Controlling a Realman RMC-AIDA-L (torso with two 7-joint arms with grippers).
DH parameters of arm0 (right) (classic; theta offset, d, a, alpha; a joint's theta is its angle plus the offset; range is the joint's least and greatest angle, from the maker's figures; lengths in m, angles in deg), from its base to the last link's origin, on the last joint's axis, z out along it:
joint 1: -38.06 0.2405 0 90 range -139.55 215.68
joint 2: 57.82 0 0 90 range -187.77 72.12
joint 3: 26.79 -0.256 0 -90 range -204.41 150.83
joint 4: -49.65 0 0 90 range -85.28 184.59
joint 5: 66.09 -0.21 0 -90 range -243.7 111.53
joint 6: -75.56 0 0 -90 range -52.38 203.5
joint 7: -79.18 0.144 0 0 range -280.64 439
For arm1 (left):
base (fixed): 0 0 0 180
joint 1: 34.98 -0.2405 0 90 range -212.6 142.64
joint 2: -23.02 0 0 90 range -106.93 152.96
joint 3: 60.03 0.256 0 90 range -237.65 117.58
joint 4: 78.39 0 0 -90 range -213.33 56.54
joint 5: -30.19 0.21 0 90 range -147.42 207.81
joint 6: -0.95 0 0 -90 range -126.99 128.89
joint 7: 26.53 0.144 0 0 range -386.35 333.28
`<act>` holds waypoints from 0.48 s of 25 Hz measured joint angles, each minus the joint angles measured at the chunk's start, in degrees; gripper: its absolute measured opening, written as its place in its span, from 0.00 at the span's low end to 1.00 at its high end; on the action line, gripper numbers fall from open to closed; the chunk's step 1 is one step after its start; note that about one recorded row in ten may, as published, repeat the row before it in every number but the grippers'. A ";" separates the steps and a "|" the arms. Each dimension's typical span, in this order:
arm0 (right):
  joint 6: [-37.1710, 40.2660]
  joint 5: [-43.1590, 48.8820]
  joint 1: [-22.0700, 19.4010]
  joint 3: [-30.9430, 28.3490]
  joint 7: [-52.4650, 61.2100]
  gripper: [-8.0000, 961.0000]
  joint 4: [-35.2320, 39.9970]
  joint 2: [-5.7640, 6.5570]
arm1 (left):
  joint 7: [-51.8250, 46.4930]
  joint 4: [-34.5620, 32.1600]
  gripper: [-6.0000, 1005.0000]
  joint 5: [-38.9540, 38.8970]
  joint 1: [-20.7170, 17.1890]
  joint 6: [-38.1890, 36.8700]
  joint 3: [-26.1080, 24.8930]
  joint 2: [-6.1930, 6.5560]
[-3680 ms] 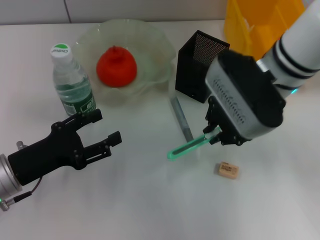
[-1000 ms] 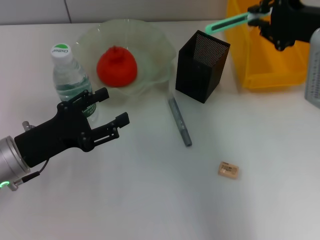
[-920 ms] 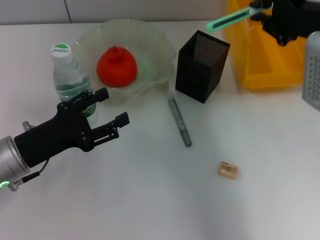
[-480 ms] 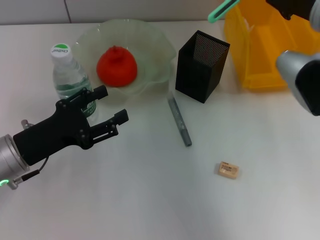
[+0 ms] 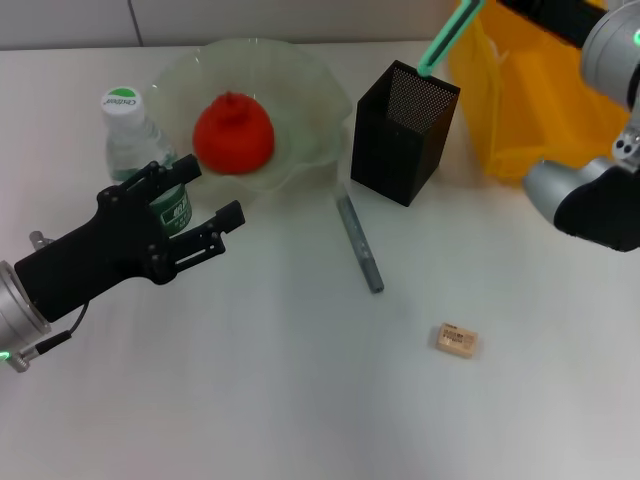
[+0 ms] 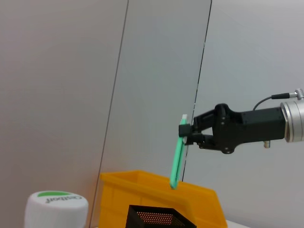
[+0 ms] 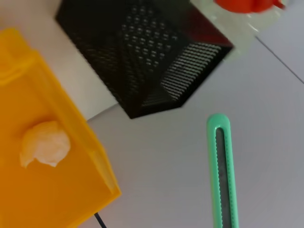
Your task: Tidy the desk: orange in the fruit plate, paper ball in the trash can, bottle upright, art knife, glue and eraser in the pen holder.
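My right claw [image 6: 190, 134], cut off top right in head view, grips slim green art knife [image 5: 447, 38] above black mesh pen holder [image 5: 400, 133]; left claw [image 5: 190, 215] apart by clear bottle [image 5: 135, 140].

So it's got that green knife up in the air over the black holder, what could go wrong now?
The right gripper holds the green art knife tilted above the pen holder, not straight over its opening. Let go there, it might strike the rim and fall to the table, or into the yellow trash can just beside it. The mesh holder also looks light, so a sideways nudge could perhaps tip it.
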 joint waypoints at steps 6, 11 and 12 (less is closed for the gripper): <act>-1.35 5.15 0.76 2.39 0.00 0.28 1.74 -0.05 | 0.01 -0.14 0.83 0.25 -0.28 -0.68 0.83 0.09; -1.59 7.06 0.82 3.72 0.00 0.29 2.31 -0.13 | 0.01 -0.46 0.83 0.54 -0.26 -0.85 3.36 0.14; -1.60 7.44 0.90 4.05 0.00 0.29 2.54 -0.15 | 0.01 -0.47 0.83 0.56 -0.24 -0.86 3.83 0.14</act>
